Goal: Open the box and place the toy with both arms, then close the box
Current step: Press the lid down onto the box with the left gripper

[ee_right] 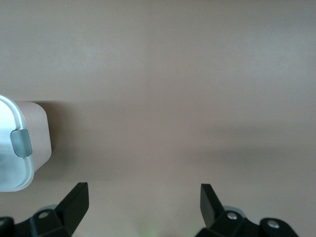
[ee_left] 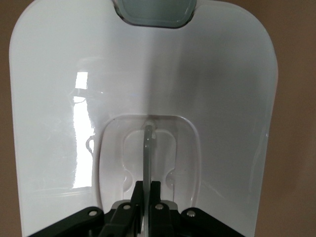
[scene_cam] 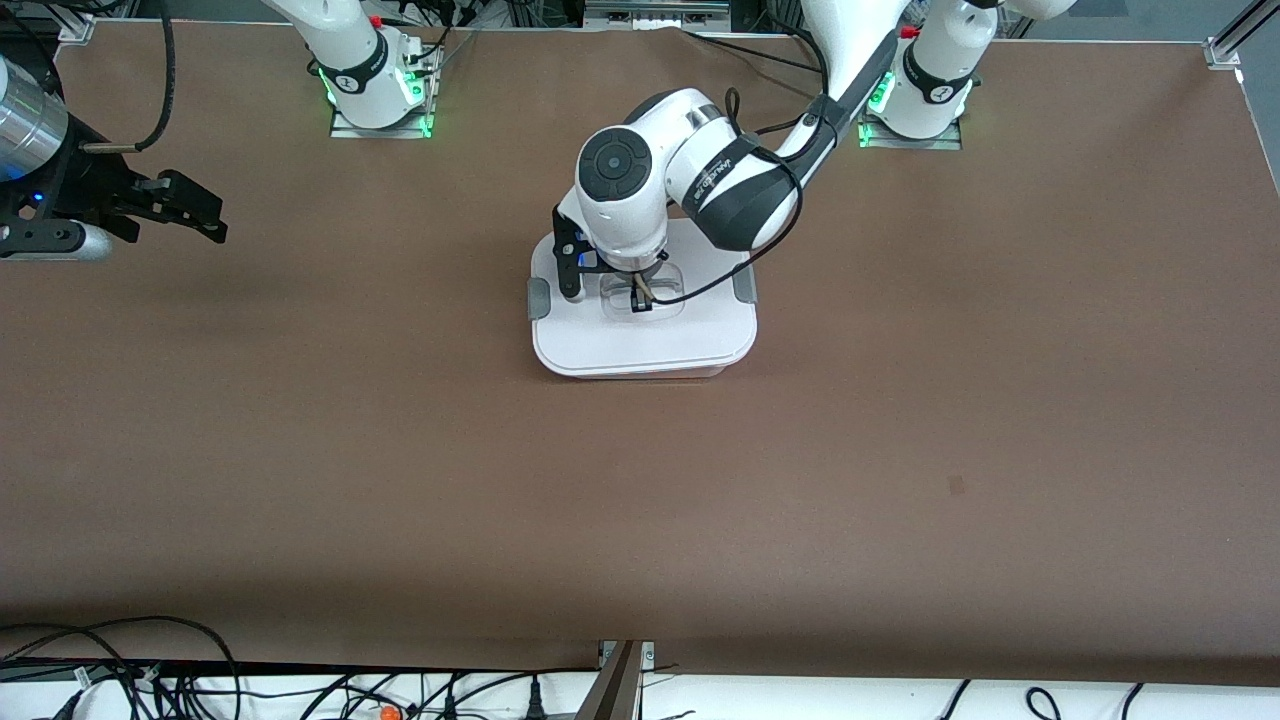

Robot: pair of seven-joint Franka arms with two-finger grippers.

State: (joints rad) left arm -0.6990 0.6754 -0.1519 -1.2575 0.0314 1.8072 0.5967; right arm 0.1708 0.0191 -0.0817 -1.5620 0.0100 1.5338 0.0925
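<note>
The box (scene_cam: pixel 640 335) sits mid-table with its flat white lid (ee_left: pixel 207 74) on and grey side clips (scene_cam: pixel 538 298). My left gripper (scene_cam: pixel 640 297) is down on the lid's middle, shut on the clear central handle (ee_left: pixel 148 148). My right gripper (scene_cam: pixel 190 210) is open and empty, held above the table toward the right arm's end. Its wrist view shows a corner of the box (ee_right: pixel 29 143) with a grey clip (ee_right: pixel 20 142). The toy is out of view.
The brown table (scene_cam: pixel 700 500) spreads wide around the box. Cables (scene_cam: pixel 150 680) and a rail lie along the edge nearest the front camera. The arm bases (scene_cam: pixel 375 90) stand at the table's edge farthest from the front camera.
</note>
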